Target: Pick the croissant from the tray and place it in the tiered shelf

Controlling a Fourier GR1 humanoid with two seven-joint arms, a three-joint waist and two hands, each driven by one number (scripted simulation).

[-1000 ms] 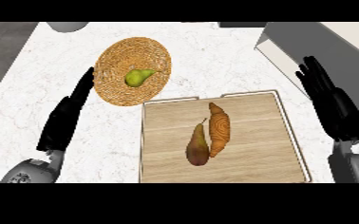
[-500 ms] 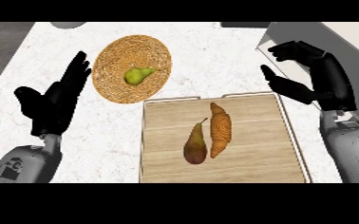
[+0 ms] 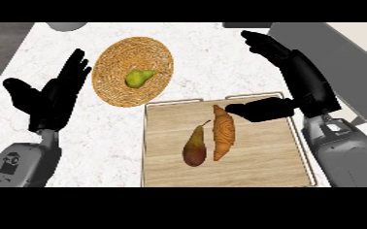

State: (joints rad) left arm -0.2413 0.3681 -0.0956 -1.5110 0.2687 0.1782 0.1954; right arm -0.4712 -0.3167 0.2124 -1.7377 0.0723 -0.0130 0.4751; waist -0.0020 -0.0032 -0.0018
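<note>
Golden-brown croissant (image 3: 224, 138) lying on the pale wooden tray (image 3: 272, 160) beside a red-brown pear (image 3: 194, 147), right hand (image 3: 297, 80) above the tray's far edge, fingers spread open, thumb near the croissant's tip, left hand (image 3: 52, 99) open over the white marble surface (image 3: 204, 53), green pear (image 3: 138, 78) on a round woven mat (image 3: 114, 63), grey shape at top right cut off.

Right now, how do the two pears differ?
The green pear lies on the woven mat; the brown pear lies on the wooden tray, beside the croissant. The brown one looks longer and darker, its stem pointing up the view; the green one's points right. Neither hand touches either.
</note>
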